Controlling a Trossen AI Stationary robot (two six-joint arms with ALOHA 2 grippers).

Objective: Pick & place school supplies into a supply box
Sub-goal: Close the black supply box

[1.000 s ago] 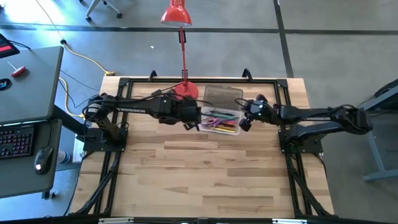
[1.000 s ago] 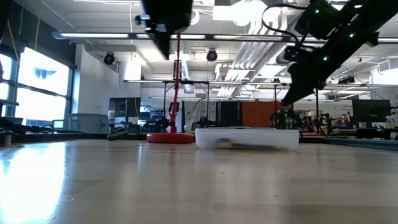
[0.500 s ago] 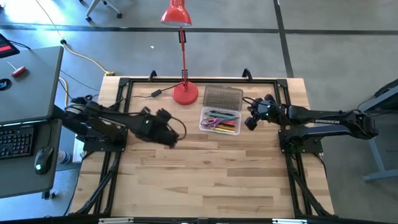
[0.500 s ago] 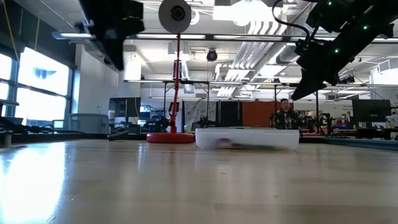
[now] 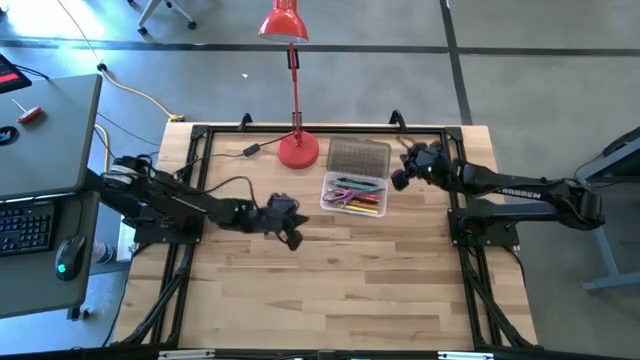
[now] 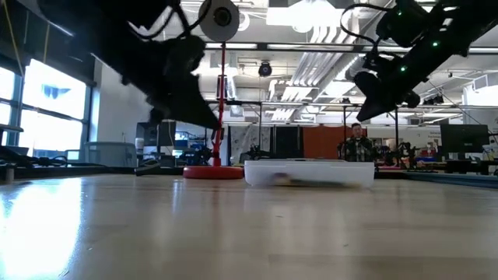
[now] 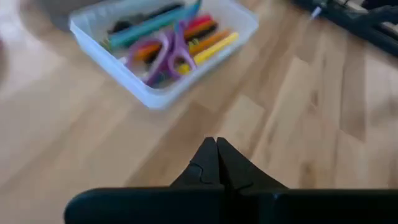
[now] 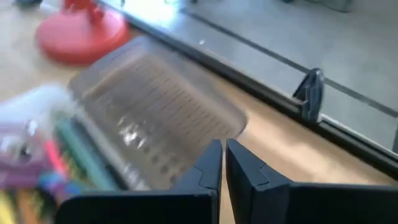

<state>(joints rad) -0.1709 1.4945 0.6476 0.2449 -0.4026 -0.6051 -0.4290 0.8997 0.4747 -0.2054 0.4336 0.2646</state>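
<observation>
The clear supply box stands on the table near the far edge, its bottom on the wood. Pens, pencils and markers in pink, green, yellow and orange and purple-handled scissors lie inside it. Its greyish bumpy lid lies flat just beyond it. My left gripper is shut and empty above the table, left of and nearer than the box. My right gripper is shut and empty, in the air beside the box's right end, near the lid.
A red desk lamp stands with its round base left of the lid, its stem reaching past the far edge. A black frame runs around the table. The near half of the table is bare wood.
My left gripper has drawn back from the box's left end toward the table's left and near edges, then come partway back right. My right gripper has moved from the box's right end a little toward the far edge, beside the lid. The box has stayed put.
</observation>
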